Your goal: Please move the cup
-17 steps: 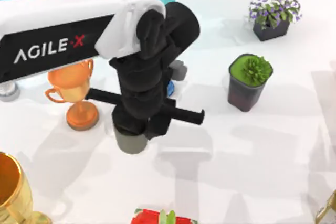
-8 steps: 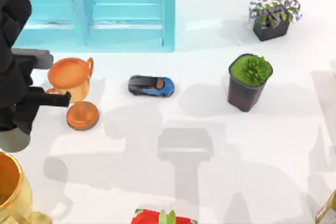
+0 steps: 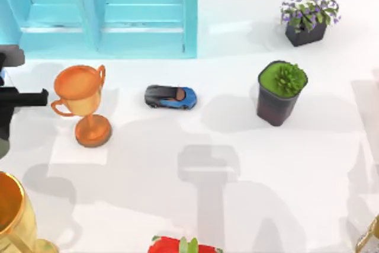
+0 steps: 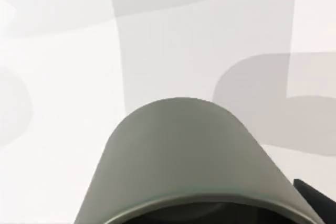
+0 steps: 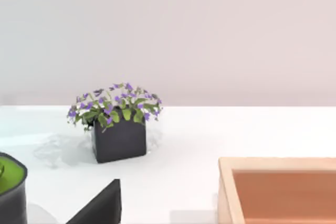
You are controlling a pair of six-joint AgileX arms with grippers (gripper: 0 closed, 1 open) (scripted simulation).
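cup [image 4: 184,156] at table's [image 3: 237,194] far-left edge, close under the left wrist camera | left gripper [image 3: 7,117]: apparently holding cup | right arm: parked | progress: cup carried, release left | 1 orange trophy [image 3: 83,102] near

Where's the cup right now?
The cup sits close under the left wrist camera; in the top view the left pincer is at the table's left edge, beside the orange trophy.

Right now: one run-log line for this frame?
left gripper: top view's far left edge, carrying cup | cup: close under left wrist camera, above the table | right arm: parked
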